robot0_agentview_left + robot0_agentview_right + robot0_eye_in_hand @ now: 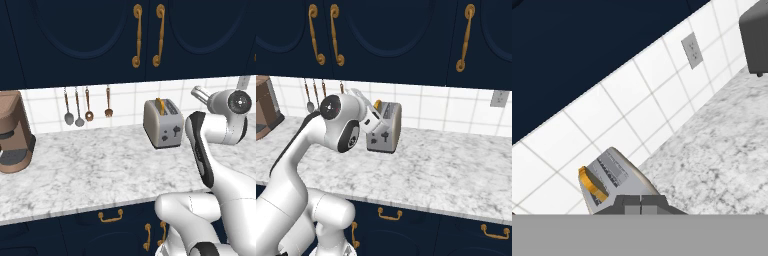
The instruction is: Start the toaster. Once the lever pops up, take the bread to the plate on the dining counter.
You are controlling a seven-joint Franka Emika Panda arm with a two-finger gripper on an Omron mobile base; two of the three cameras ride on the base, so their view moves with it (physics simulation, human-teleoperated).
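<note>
1. Hand view: fingers (pixel 641 201) pressed together, nothing between them, tips just above the near edge of the toaster (pixel 619 184).
2. Same view: bread (pixel 591 184) standing in one slot, golden crust poking above the toaster's top; second slot dark.
3. Right base view: hand reaching in from the left, partly covering the toaster (pixel 387 128); contact with it not clear.
4. Left base view: toaster (pixel 162 123) upright on the marble worktop (pixel 95 170), close to the tiled back wall, narrow face with dark controls turned toward the front edge.
5. On that face, the lever (pixel 176 132) as a small black tab, beside a round dark knob (pixel 165 138).
6. Bread (pixel 160 105) visible again in the top slot.
7. Farther out: four utensils (pixel 86 107) hung on the wall to the left, brown coffee machine (pixel 15 132) at the worktop's far left.
8. Navy cabinets with gold handles (pixel 148 35) above.
9. Hand view: wall outlet (pixel 692 50) on the tiles; dark appliance (pixel 755 37) at the top right corner.
</note>
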